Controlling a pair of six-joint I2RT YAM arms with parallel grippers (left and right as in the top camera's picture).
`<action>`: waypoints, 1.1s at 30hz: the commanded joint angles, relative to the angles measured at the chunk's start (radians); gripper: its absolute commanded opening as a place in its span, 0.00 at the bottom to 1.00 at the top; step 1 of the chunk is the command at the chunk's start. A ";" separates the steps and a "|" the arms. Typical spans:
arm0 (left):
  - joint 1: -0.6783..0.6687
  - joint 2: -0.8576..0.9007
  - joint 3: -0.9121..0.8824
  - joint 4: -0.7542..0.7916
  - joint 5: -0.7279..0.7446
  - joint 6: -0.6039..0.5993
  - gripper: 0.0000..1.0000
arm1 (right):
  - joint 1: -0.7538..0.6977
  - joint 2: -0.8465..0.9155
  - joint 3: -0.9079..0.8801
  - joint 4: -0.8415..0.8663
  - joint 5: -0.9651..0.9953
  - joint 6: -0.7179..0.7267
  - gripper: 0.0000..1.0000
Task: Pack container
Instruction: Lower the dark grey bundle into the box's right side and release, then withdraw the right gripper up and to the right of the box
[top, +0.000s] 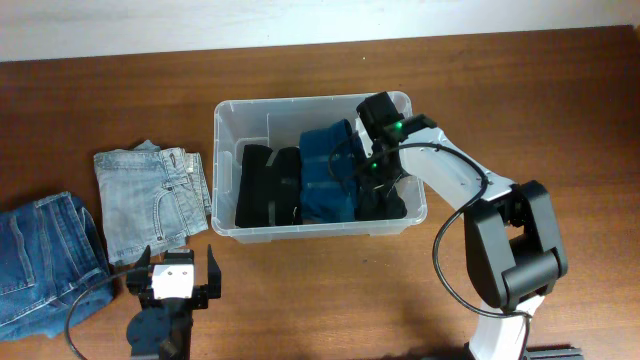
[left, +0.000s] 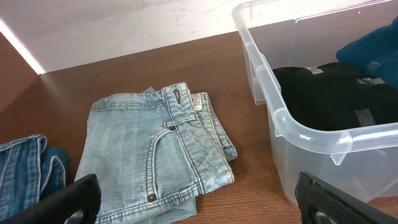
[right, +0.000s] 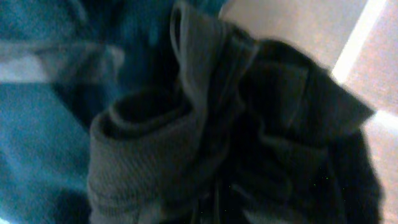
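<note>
A dark grey-black folded garment (right: 249, 143) is seen pressed close against the right wrist camera, with a teal-blue folded garment (right: 37, 137) beside it. Both are lodged in the container (top: 300, 101), a large clear plastic rectangular bin set at the middle of the brown wooden table (top: 520, 80). The right gripper (top: 375, 175) is reached down into the bin's right end and is clenched; whether cloth is pinched in it cannot be told. The step in hand is judged to be the tucking-in of that dark garment. Next, the jaws would need to be opened and the arm lifted clear of the wall.

One container is counted. Three garments appear inside: a black folded garment (top: 265, 195) at the left, the teal one in the middle, the dark one at the right. Two pairs of jeans are left outside: a light-blue folded pair (top: 150, 200) just beside the bin and a darker blue pair (top: 45, 260) at the table's left edge. The left gripper (top: 180, 265) is spread wide and empty near the light pair, which is judged the likely next item
</note>
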 joint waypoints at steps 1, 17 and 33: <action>0.005 -0.004 -0.005 0.002 0.010 0.016 0.99 | 0.008 -0.038 0.105 -0.062 -0.032 0.012 0.05; 0.005 -0.004 -0.005 0.002 0.010 0.016 0.99 | -0.132 -0.210 0.536 -0.428 -0.030 0.012 0.24; 0.005 -0.004 -0.005 0.002 0.010 0.016 0.99 | -0.453 -0.224 0.536 -0.581 -0.013 0.012 0.99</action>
